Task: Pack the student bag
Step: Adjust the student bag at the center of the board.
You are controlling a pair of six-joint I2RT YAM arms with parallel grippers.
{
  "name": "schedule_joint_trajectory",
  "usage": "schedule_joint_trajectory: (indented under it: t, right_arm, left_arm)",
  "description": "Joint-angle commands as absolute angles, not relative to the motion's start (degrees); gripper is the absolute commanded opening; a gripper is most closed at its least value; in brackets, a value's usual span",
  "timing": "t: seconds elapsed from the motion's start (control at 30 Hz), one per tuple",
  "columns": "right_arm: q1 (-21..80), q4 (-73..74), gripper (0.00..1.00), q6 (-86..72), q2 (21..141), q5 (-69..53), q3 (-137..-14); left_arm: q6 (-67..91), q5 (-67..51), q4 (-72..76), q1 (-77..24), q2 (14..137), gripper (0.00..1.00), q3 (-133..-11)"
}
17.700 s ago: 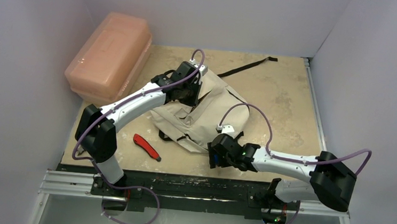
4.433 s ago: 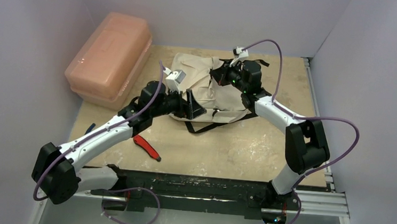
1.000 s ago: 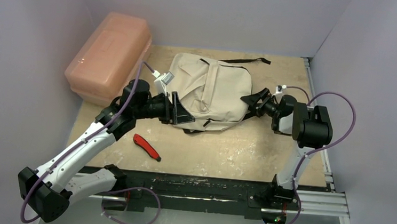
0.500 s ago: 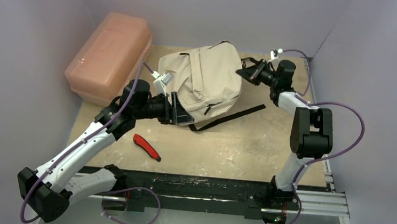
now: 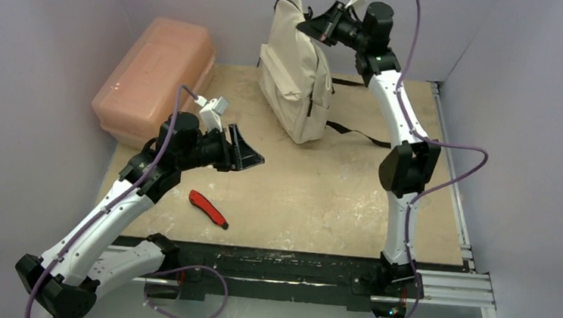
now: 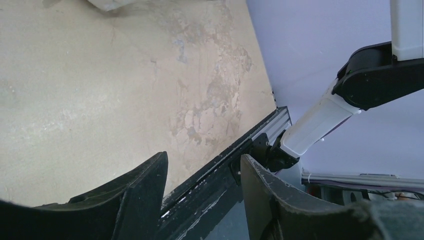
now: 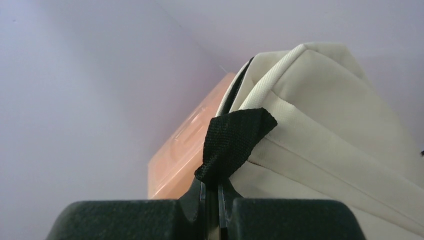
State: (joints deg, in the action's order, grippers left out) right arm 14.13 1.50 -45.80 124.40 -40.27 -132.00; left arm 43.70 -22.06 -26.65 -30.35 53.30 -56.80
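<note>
While the right gripper [image 5: 309, 27] pinches the black loop [image 7: 235, 142] at the top of the bag [image 5: 294, 80], with its jaws pressed tight on the webbing, the bag hangs upright to the right of the pink box [image 5: 155, 81] and well apart from it. The top view does not show whether the bag's bottom touches the table [image 5: 336, 201]. A black strap [image 5: 356, 133] trails from the bag across the tabletop, on the side away from the pink box. In the right wrist view the pink box shows behind the loop, past the bag's cream edge.

The left gripper [image 5: 245, 153] hovers just right of the pink box's near end, its jaws standing partly apart with nothing between them. Its own camera shows bare tabletop beyond the fingers [image 6: 142, 185]. A red knife [image 5: 208, 209] lies flat on the table, nearer the arms' bases than the pink box and to the right of its near corner, apart from both grippers.
</note>
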Motion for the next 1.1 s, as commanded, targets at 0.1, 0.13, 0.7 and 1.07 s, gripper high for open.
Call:
schedule_joint_trajectory:
  t: [0.1, 0.13, 0.7, 1.07]
  right_arm:
    - [18.74, -7.15, 0.0, -37.27, 116.09, -31.97, -127.61]
    - [19.03, -6.79, 0.0, -35.0, 114.65, -30.9, -123.67]
    - [19.3, 2.63, 0.62, -26.49, 115.45, -25.93, -119.63]
    - [19.36, 7.16, 0.84, -23.05, 115.54, -23.0, -123.08]
  left_arm:
    - [42.25, -19.42, -27.46, -27.68, 50.98, 0.54, -56.76]
    - [42.36, -18.99, -27.42, -27.46, 51.02, 0.54, -56.62]
    - [44.5, -17.43, -26.53, -25.4, 53.73, 0.55, -56.21]
    - [46.02, -16.91, -23.49, -25.27, 57.07, 0.64, -56.26]
